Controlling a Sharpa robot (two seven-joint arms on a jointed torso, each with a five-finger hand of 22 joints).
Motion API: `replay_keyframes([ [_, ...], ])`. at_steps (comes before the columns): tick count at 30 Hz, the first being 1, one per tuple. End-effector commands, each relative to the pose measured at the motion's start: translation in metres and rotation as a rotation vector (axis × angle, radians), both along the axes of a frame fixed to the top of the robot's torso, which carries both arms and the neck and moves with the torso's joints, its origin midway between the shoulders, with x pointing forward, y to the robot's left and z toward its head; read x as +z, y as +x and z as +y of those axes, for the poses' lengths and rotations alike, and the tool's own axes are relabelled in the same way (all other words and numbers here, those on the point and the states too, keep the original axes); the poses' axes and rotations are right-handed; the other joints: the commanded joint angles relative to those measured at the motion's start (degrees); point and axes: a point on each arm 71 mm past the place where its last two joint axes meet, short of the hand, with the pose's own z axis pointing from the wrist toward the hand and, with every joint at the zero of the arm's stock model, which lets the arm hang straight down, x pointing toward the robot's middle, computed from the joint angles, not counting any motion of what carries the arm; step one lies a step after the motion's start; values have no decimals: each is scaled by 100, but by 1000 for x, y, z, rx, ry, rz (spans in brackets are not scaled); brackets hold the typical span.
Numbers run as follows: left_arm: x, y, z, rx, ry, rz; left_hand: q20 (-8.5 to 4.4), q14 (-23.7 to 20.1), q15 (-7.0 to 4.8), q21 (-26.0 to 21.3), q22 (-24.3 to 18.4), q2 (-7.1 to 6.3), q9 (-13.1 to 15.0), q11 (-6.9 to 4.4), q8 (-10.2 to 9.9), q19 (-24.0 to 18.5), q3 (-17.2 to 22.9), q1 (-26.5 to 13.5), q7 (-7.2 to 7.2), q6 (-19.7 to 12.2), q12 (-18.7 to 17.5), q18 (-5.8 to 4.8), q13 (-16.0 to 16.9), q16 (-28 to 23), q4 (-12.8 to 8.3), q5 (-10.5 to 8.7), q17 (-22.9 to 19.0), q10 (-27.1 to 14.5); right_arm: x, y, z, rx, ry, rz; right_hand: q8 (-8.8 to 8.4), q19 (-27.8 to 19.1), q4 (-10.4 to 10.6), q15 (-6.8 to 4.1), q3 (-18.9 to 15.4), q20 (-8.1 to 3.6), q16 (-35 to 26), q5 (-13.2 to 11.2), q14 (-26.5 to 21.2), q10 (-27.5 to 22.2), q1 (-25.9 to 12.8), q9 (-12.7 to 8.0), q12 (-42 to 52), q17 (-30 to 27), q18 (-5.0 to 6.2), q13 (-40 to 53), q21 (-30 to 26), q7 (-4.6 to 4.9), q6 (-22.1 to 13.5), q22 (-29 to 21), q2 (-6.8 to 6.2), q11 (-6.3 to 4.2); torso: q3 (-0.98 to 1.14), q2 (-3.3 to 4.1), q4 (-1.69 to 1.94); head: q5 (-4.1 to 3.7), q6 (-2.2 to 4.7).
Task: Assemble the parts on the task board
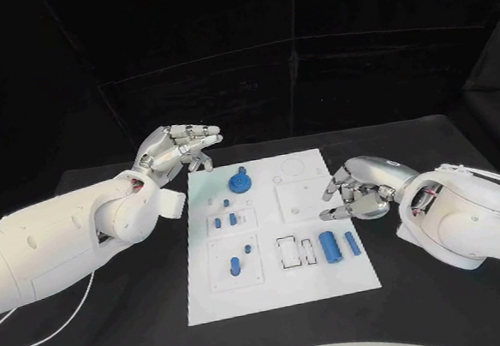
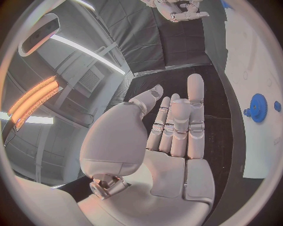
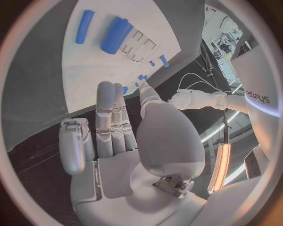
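Note:
The white task board [image 1: 278,286] lies in the middle of the black table. A blue gear [image 1: 240,180] stands near its far end, with small blue pegs [image 1: 225,220] below it. A thick blue cylinder [image 1: 330,244] and a thin blue rod [image 1: 352,243] lie side by side near the board's right edge. My left hand [image 1: 179,150] hovers beyond the board's far-left corner, fingers apart and empty. My right hand [image 1: 358,189] sits at the board's right edge, just beyond the cylinder, holding nothing. The left wrist view shows the empty palm [image 2: 171,136] and the gear [image 2: 257,108]. The right wrist view shows bare fingers [image 3: 115,117] before the cylinder [image 3: 116,35].
Two more blue pieces [image 1: 239,261] sit in the near-left square of the board. Empty rectangular slots [image 1: 289,252] lie left of the cylinder. A white cable [image 1: 47,333] runs over the black table at the near left. Black curtains close off the back.

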Motion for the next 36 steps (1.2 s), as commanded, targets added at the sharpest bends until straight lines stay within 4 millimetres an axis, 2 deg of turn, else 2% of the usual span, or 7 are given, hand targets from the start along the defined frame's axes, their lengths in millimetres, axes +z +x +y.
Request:
replay_keyframes([
  [1,1,0,-2,-12,-11,0,21,-51,3,-39,-9,53,-4,-1,-13,-9,-28,-20,-9,-32,30,79,7,-18,0,-25,-8,-32,-9,-3,-12,-119,-70,118,214,594,402,-10,-413,-40,-41,4,21,-109,43,84,1158,-7,-84,1393,19,-54,-41,1509,73,20,12,-7,-49,-33,-1],
  [3,1,-1,-2,-13,-11,1,21,-51,3,-39,-9,53,-4,-1,-13,-9,-28,-20,-9,-32,30,79,7,-18,0,-25,-8,-32,-13,-5,-16,-142,-96,134,311,594,415,-3,-540,-48,-50,9,26,-65,42,131,1689,-6,-84,2053,19,-40,-61,1509,143,-9,10,-8,-55,-44,-1],
  [5,0,-1,-2,-14,-11,2,21,-51,3,-39,-9,53,-4,-1,-13,-9,-28,-20,-9,-32,30,79,7,-18,0,-25,-8,-32,-17,-7,-19,-160,-118,151,408,594,405,-16,-650,-48,-58,20,31,36,13,184,2187,-5,-84,2657,19,-49,-75,1509,191,-21,4,-7,-44,-65,0],
  [12,0,-2,-2,-16,-11,3,21,-51,3,-39,-9,53,-4,-1,-13,-9,-28,-20,-9,-32,30,79,7,-18,0,-25,-8,-32,-36,-16,-12,-163,-147,199,606,594,415,-17,-866,-58,-75,93,40,291,-169,310,3168,-3,-84,3829,19,-67,-152,1509,238,-32,11,-3,-35,-67,-22],
  [19,0,-2,0,-15,-11,4,21,-51,3,-39,-9,53,-4,-1,-13,-9,-28,-20,-9,-32,30,79,7,-18,0,-25,-8,-32,-49,-18,-2,-143,-161,223,682,594,429,-16,-915,-59,-80,114,43,347,-298,359,3397,-2,-84,4121,19,-73,-186,1509,226,-29,1,-4,-37,-50,-54],
  [28,0,-3,1,-14,-10,5,21,-51,3,-39,-9,53,-4,-1,-13,-9,-28,-20,-9,-32,30,79,7,-18,0,-25,-8,-32,-60,-18,6,-130,-195,247,737,594,421,-21,-910,-61,-83,122,45,377,-306,392,3502,-1,-84,4255,19,-83,-176,1509,243,-37,4,2,-36,-35,-85],
  [36,-1,-3,1,-15,-10,6,21,-51,3,-39,-9,53,-4,-1,-13,-9,-28,-20,-9,-32,30,79,7,-18,0,-25,-8,-32,-70,-19,16,-118,-201,254,812,594,409,-29,-876,-66,-88,260,46,414,-212,442,3631,-1,-84,4433,19,-95,-181,1509,354,-47,2,0,-28,-4,-102],
])
